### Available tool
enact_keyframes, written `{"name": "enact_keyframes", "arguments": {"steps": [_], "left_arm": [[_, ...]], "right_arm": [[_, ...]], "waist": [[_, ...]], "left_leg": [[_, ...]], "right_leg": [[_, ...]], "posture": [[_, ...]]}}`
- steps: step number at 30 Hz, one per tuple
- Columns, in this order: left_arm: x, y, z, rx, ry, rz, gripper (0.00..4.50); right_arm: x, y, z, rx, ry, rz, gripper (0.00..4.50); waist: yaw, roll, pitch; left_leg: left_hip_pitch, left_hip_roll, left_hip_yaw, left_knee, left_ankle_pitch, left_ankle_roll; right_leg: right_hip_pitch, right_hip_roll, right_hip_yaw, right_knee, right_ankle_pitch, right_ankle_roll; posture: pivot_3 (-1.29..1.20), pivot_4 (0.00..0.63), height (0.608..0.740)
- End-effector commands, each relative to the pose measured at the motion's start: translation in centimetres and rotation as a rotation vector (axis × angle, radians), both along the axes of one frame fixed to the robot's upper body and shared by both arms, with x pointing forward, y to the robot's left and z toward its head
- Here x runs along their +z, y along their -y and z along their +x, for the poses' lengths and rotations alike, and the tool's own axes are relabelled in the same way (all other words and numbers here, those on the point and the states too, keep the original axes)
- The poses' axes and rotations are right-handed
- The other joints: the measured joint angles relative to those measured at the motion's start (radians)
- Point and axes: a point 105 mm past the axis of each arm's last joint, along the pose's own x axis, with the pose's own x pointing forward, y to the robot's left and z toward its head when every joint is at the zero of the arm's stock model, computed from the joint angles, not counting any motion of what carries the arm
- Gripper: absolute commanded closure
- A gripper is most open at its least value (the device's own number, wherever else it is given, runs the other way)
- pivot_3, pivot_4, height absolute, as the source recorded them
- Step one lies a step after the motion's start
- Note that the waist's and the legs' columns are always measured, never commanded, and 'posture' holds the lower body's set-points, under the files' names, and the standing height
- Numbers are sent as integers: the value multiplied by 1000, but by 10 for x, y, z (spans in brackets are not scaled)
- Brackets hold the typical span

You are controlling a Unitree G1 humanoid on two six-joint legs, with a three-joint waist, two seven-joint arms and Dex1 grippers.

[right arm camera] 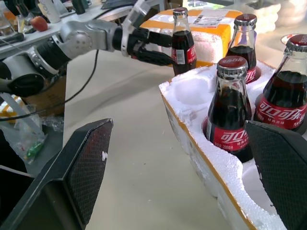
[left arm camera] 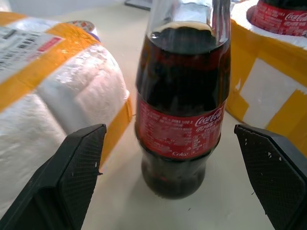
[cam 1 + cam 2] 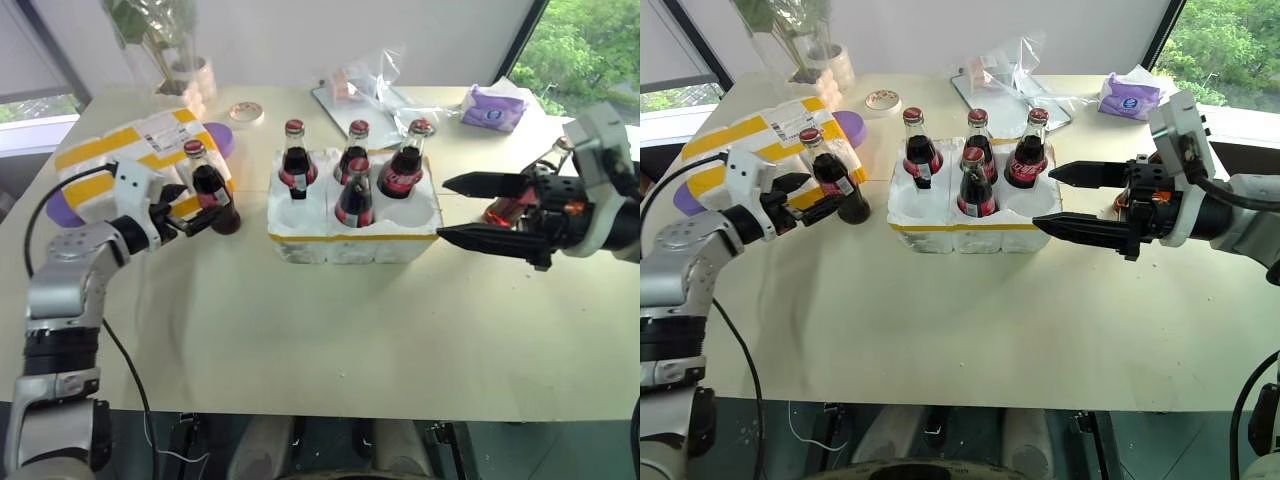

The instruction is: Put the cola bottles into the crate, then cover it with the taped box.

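Left wrist view: loose cola bottle [image 2: 180,110] betw wide-open left claw [image 2: 182,177] fingers, untouched; right claw [image 3: 462,210] open, empty.

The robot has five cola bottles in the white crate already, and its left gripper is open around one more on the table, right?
Not quite: the crate holds four cola bottles, not five, as the left eye view shows. Two front wells are empty. The rest is right: the left gripper is open around another bottle standing on the table.
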Motion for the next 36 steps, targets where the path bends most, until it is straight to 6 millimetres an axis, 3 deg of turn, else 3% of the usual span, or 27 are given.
{"name": "enact_keyframes", "arguments": {"steps": [1, 12, 15, 17, 19, 23, 27, 32, 36], "left_arm": [[11, 2, 9, -12, 46, 12, 19], [2, 9, 27, -45, 23, 19, 19], [6, 7, 24, -61, 31, 24, 851], [10, 4, 21, -62, 35, 32, 1717], [17, 0, 18, -62, 36, 37, 1722], [45, -9, 3, -101, 56, 21, 1722], [93, -10, -24, -201, 90, -27, 1722], [144, 16, -63, -433, 120, -111, 1722], [157, 45, -61, -493, 156, -114, 1722]], "right_arm": [[14, -4, -11, 29, 68, 22, 0], [14, -4, -12, 31, 59, 40, 0], [14, -2, -12, 30, 58, 41, 0], [13, 0, -12, 28, 56, 41, 0], [12, 1, -13, 25, 54, 41, 0], [9, 4, -13, 15, 51, 40, 0], [5, 9, -13, -1, 45, 41, 0], [3, 14, -11, -21, 39, 44, 0], [3, 16, -9, -37, 40, 37, 0]], "waist": [[0, 0, 0], [-1, 0, 0], [-1, 0, 0], [-1, 0, 0], [-1, 0, 0], [-4, -1, 0], [-4, -3, 1], [2, -3, 1], [1, -3, 1]], "left_leg": [[0, 0, 0, 0, 0, 0], [0, 0, 0, 0, 0, 0], [0, 0, 0, 0, 0, 0], [0, 0, 0, 0, 0, 0], [-1, 0, 0, 0, 0, 0], [-4, 0, 0, 0, 0, 0], [-5, 0, 0, 0, 0, 0], [-5, 0, 0, 1, 0, 0], [-4, -1, 0, 2, 0, 0]], "right_leg": [[0, 0, 0, 0, 0, 0], [0, 0, 0, 0, 0, 0], [0, 0, 0, 0, 0, 0], [0, 0, 0, 0, 0, 0], [0, 0, 0, 0, 0, 0], [-4, 0, 0, 1, 0, 0], [-6, 0, 0, 2, 0, 0], [-4, 1, -1, 1, 0, 0], [-3, 1, -1, 1, 0, 0]], "posture": [[0, 150, 738], [0, 150, 738], [0, 150, 738], [0, 150, 738], [0, 150, 738], [0, 150, 738], [0, 150, 738], [0, 150, 738], [0, 150, 738]]}}
